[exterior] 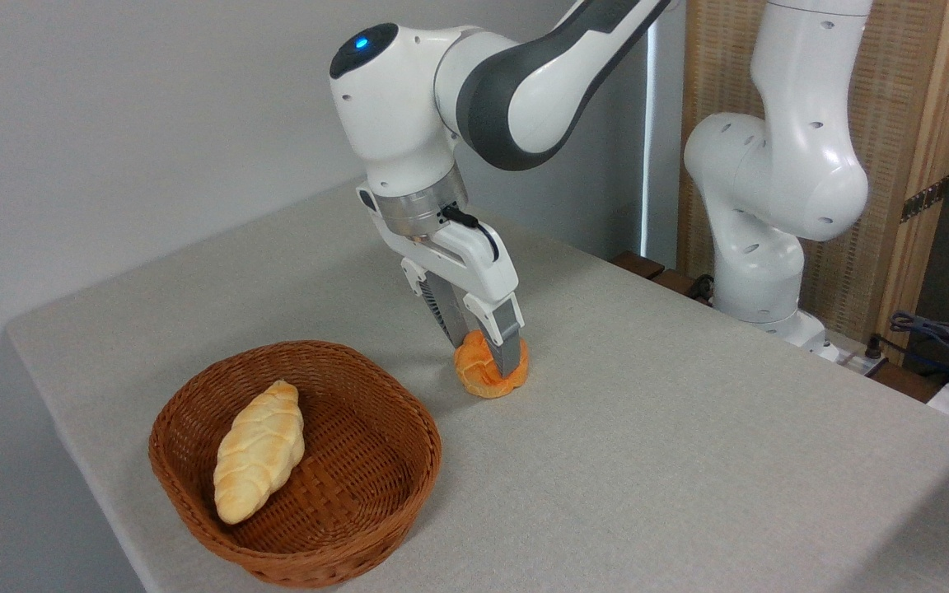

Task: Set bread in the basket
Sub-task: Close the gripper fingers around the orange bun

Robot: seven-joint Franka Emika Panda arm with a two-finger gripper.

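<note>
Here, bread: we see the small round orange-golden knotted bun (487,372) sitting on the grey cloth-covered table (689,461).
Gripper: our white two-finger gripper (484,350) straddles the bun from above, fingers open at its sides.
Basket: the round brown woven wicker basket (392,486) lies down-left of the gripper, near, holding a pale yellow braided loaf (260,451).

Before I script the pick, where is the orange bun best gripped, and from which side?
Across its middle, from straight above. The orange bun sits low and round on the table, so only top access spans it; the fingers already straddle it that way.
</note>
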